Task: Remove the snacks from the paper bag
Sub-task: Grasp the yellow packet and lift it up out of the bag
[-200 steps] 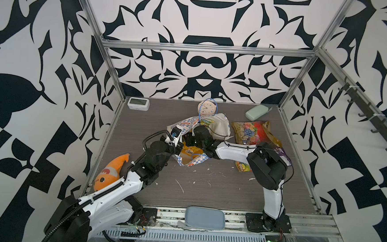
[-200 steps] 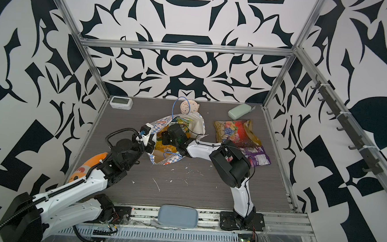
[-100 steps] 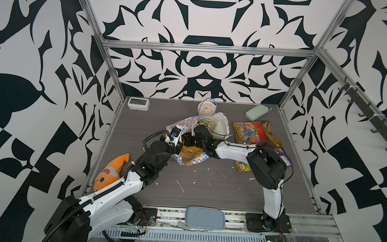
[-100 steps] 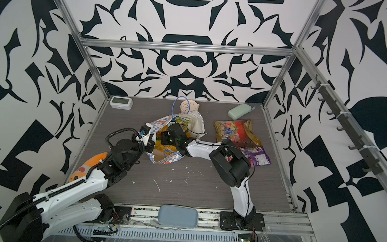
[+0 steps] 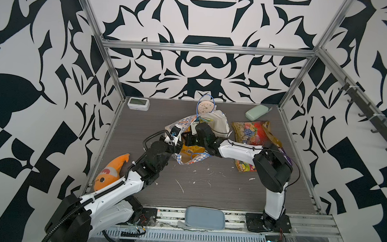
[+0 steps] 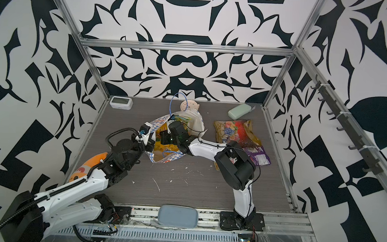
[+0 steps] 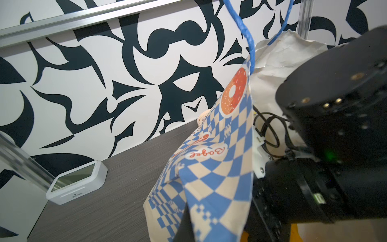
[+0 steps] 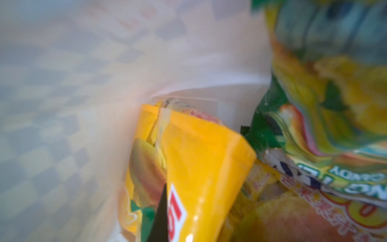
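The right gripper (image 5: 188, 139) has its tips hidden inside the paper bag (image 5: 220, 125); the green packet (image 8: 335, 73) is blurred and cut off.

Built of glossy white shells (image 5: 104, 201) and bulky black joint housings (image 5: 273, 171); ribbed black conduit (image 5: 152, 136) on left arm (image 5: 124, 186), thin black wires (image 5: 244, 145) on right arm (image 5: 236, 152).

place: robot lab cell | signs: aluminium frame (image 5: 206, 49), patterned wall panels (image 5: 208, 16)

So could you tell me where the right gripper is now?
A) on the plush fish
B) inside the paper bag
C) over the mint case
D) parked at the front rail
B: in both top views the right gripper reaches into the paper bag, and its wrist view shows a yellow packet close up.
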Robot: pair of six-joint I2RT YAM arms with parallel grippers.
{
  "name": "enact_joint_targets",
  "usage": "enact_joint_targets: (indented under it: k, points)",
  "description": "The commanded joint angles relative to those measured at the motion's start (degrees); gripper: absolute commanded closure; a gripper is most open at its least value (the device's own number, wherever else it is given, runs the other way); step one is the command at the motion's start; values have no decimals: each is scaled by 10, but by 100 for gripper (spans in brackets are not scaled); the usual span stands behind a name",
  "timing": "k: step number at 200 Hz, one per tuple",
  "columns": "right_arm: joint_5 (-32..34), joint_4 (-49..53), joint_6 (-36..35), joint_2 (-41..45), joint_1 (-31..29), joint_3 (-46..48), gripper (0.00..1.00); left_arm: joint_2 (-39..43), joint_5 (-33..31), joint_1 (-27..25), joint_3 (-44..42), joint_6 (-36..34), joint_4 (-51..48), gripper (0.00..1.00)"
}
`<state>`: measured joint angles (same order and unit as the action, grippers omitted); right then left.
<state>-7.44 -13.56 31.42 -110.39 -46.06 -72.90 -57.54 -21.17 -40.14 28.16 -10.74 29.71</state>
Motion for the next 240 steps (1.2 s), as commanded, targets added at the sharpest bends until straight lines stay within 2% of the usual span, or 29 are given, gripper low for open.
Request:
enact_joint_targets:
  k: [1, 47, 143, 185, 240]
  points:
    - [-42, -92, -18, 63, -3, -11, 100, -1, 10, -6, 14, -3, 35, 100]
    - [-72, -121, -24, 98, 0, 7, 100, -6, -5, -5, 16, -3, 38, 100]
    - [-113, -87, -84, 182, 10, 26, 100, -4, -63, -5, 22, -1, 26, 100]
    - [-130, -67, -115, 214, 13, 37, 100, -5, -107, -5, 32, 0, 21, 100]
    - [-162, -42, -135, 247, 38, 45, 100, -17, -142, -5, 45, -2, 13, 100]
